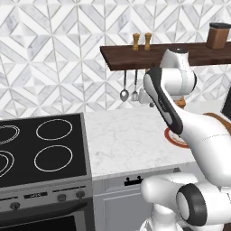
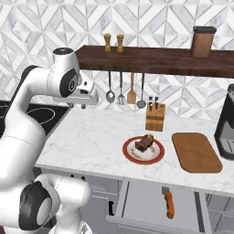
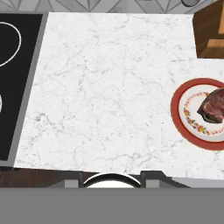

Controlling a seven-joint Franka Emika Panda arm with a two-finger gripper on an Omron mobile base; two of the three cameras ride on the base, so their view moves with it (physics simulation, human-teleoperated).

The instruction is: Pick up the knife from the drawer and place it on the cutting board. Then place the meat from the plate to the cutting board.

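The pale grey drawer point(image 2: 141, 199) stands pulled out under the counter. In it lies the knife point(image 2: 168, 202), with an orange handle and a short grey blade. On the counter, the white plate point(image 2: 155, 157) with its red-brown rim carries the meat point(image 2: 144, 143). Just right of the plate lies the bare brown cutting board point(image 2: 196, 151). My gripper point(image 2: 78, 106) hangs open above the counter's left part, well left of the plate and far from the drawer, with nothing between its fingers. The hand view has the plate point(image 3: 179, 118) and meat point(image 3: 214, 107) at its right edge.
A wooden knife block point(image 2: 155, 118) stands behind the plate. A black machine point(image 2: 226, 128) sits at the counter's right end. The stove point(image 1: 45, 149) lies to the left. Utensils point(image 2: 121, 91) hang under the dark wall shelf point(image 2: 160, 59), which holds shakers and a jar.
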